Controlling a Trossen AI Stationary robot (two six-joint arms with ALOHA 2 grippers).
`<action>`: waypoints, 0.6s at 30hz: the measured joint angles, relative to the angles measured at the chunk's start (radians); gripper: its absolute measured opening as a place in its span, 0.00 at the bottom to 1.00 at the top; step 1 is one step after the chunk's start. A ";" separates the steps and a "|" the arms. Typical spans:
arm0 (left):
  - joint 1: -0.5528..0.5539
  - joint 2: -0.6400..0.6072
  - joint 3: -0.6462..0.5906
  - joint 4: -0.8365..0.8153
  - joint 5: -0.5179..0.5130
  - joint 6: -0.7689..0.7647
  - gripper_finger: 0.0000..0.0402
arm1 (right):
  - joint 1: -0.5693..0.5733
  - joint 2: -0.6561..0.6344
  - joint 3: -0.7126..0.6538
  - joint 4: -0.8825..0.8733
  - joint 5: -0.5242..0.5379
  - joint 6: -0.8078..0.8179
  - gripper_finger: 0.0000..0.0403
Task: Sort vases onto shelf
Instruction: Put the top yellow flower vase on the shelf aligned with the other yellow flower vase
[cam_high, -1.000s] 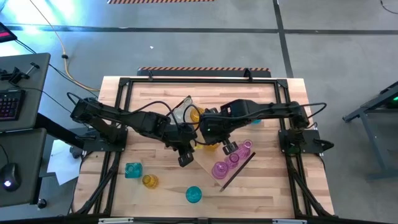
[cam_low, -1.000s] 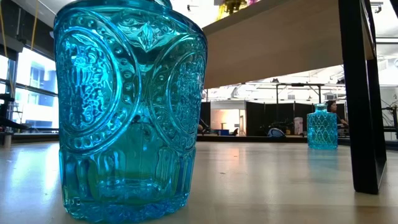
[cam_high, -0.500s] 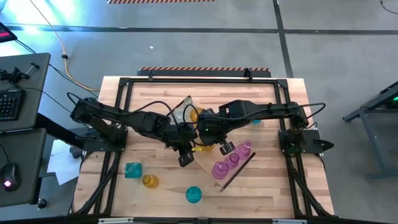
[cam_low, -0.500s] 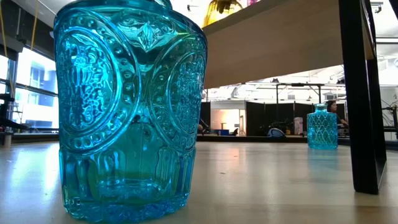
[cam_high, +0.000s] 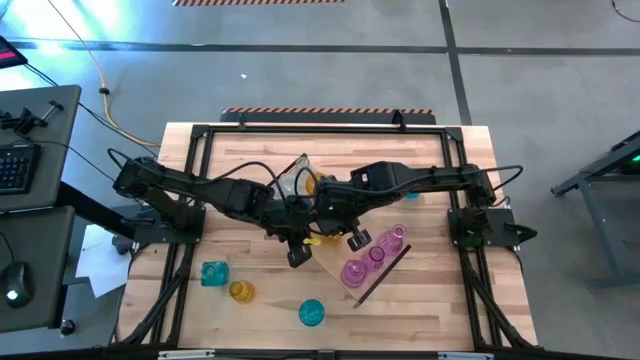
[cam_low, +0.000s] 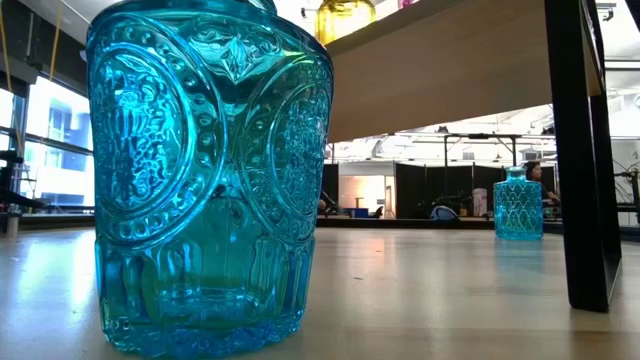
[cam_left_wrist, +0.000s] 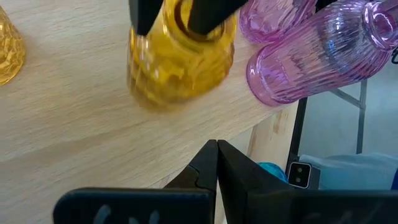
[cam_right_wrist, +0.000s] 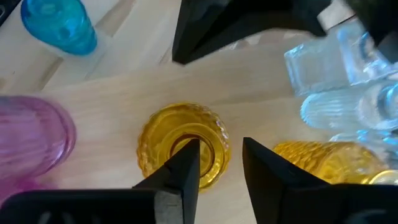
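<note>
A yellow vase (cam_right_wrist: 183, 146) stands upright on the light-wood shelf (cam_left_wrist: 74, 137), also seen as the yellow vase (cam_left_wrist: 180, 62) next to two pink vases (cam_left_wrist: 323, 56). My right gripper (cam_right_wrist: 217, 168) is open right above it: one finger (cam_right_wrist: 183, 168) is over or in its mouth, the other (cam_right_wrist: 267, 168) is outside its rim. My left gripper (cam_left_wrist: 216, 155) is shut and holds nothing, at the shelf's near-left edge (cam_high: 297, 258). Clear vases (cam_right_wrist: 348, 81) and a second yellow vase (cam_right_wrist: 323, 158) stand farther along the shelf. My right gripper comes at the yellow vase from above, slanting down, with the rim wall (cam_right_wrist: 214, 140) between its open fingers. In the left wrist view one finger (cam_left_wrist: 208, 12) reaches into the mouth. Whether either finger touches the glass, I cannot tell. The vase stands on the shelf.
On the tabletop near the front stand a teal vase (cam_high: 213, 272), a yellow one (cam_high: 240, 290) and a round teal one (cam_high: 311, 312), which fills the low view (cam_low: 210, 180). Another teal vase (cam_high: 410, 195) stands by the right arm. A black frame (cam_high: 200, 135) rims the table.
My right gripper's end has shifted a little toward the table's left and tipped steeper over the yellow vase. In the low view the yellow vase on top of the shelf has slid left in the picture and now shows upright.
</note>
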 joint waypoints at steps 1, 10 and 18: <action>0.000 0.000 0.000 0.000 0.000 0.000 0.00 | 0.000 0.000 0.000 0.011 0.005 -0.001 0.24; 0.000 0.000 0.000 0.000 -0.002 0.001 0.00 | -0.003 0.000 0.000 0.084 0.058 -0.006 0.26; 0.000 -0.001 0.001 0.002 0.002 0.001 0.00 | -0.019 0.000 0.000 0.126 0.087 -0.007 0.26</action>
